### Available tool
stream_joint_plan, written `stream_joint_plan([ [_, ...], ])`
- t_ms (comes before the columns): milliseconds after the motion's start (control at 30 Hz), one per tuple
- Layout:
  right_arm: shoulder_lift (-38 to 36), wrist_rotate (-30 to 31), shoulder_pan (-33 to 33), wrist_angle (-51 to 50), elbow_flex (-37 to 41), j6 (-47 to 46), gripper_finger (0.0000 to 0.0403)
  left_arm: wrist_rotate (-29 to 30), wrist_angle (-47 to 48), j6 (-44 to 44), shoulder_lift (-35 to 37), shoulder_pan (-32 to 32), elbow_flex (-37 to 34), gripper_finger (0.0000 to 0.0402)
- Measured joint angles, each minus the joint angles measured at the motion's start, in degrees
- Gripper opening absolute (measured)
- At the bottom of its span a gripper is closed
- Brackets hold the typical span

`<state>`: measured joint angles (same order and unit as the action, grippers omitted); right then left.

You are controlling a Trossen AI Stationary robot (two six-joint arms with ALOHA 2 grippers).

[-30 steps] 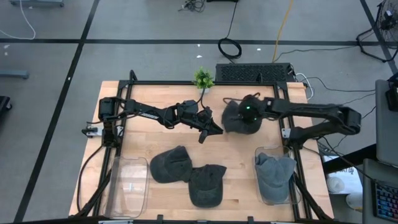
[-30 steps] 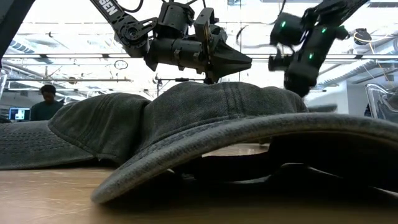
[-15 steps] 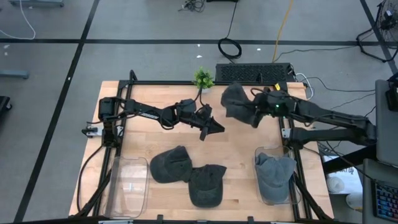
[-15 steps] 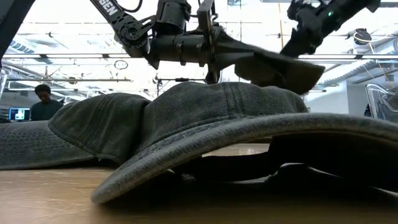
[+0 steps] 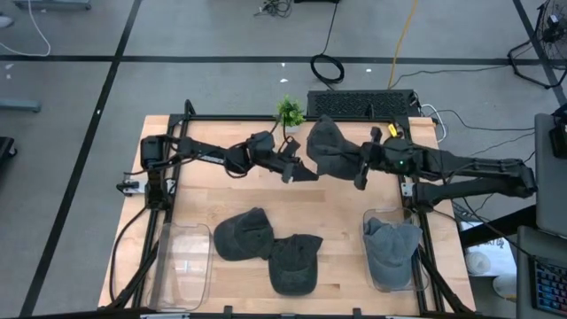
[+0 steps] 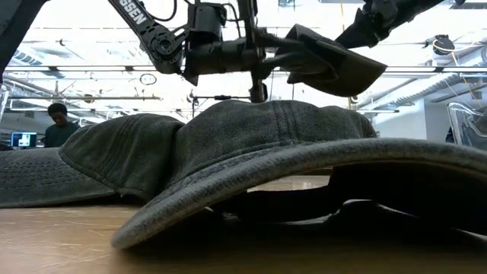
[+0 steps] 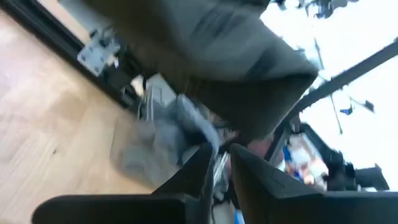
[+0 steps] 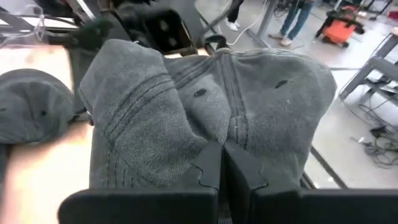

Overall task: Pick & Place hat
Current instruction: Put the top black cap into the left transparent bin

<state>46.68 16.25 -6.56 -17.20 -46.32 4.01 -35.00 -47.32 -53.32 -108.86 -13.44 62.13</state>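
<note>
Hat in transit: one dark grey hat (image 5: 330, 146) hangs clear of the table (image 5: 341, 226), far of centre, between the two arms; in the low view it sits high above the hats lying in front (image 6: 329, 65).
Right gripper: right gripper (image 5: 359, 173) reaches in from the right side and its fingers (image 8: 239, 168) are pinched together on the crown fabric of the lifted hat, seen close up in the right wrist view (image 8: 205, 106).
Left gripper: left gripper (image 5: 306, 170) comes in from the left, its tip just beside the left edge of the lifted hat; the fingers (image 7: 249, 171) stand narrow with a slim gap; whether they touch or pinch the fabric I cannot tell.
Hats on table: two grey hats rest near the front centre, one (image 5: 244, 235) to the left and one (image 5: 295, 264) overlapping it on the right.
Right bin: clear bin (image 5: 414, 282) at the near right holds another grey hat (image 5: 390, 248).
Left bin: clear bin (image 5: 182, 266) at the near left.
Plant: small green plant (image 5: 289, 111) stands at the far edge, just left of the lifted hat.
Background: a person (image 6: 55, 125) stands far off in the room, seen in the low view.
</note>
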Motion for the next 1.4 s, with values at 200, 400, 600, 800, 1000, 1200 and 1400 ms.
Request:
stream_joint_plan([
  [200,-2.57,0.41,1.09,0.02,-0.01,1.69,0.0000,2.51,12.22,6.86,-0.04,-2.32,0.00,0.0064],
  [400,-5.62,0.43,1.07,0.25,-0.01,1.83,0.0000,9.76,17.63,11.00,-0.07,-2.53,-0.02,0.0127],
  [600,-6.85,0.41,1.07,-0.85,-0.01,2.74,0.0000,7.30,16.98,-1.67,-0.07,-4.83,-0.02,0.0249],
  [800,-6.85,0.41,1.07,-1.52,0.01,2.86,0.0000,6.01,5.33,-7.16,-0.07,-5.24,-0.02,0.0331],
  [1000,-6.93,0.41,1.07,-1.56,0.01,3.12,0.0000,6.97,-2.37,-13.16,-0.07,-5.66,-0.02,0.0353],
  [1200,-6.85,0.41,1.07,-2.14,0.01,2.81,0.0000,8.17,-0.73,-8.01,-0.07,-5.24,-0.02,0.0354],
  [1400,-6.94,0.43,1.07,-1.94,0.01,2.99,0.0000,6.03,-0.09,-12.82,-0.15,-5.42,-0.02,0.0354],
])
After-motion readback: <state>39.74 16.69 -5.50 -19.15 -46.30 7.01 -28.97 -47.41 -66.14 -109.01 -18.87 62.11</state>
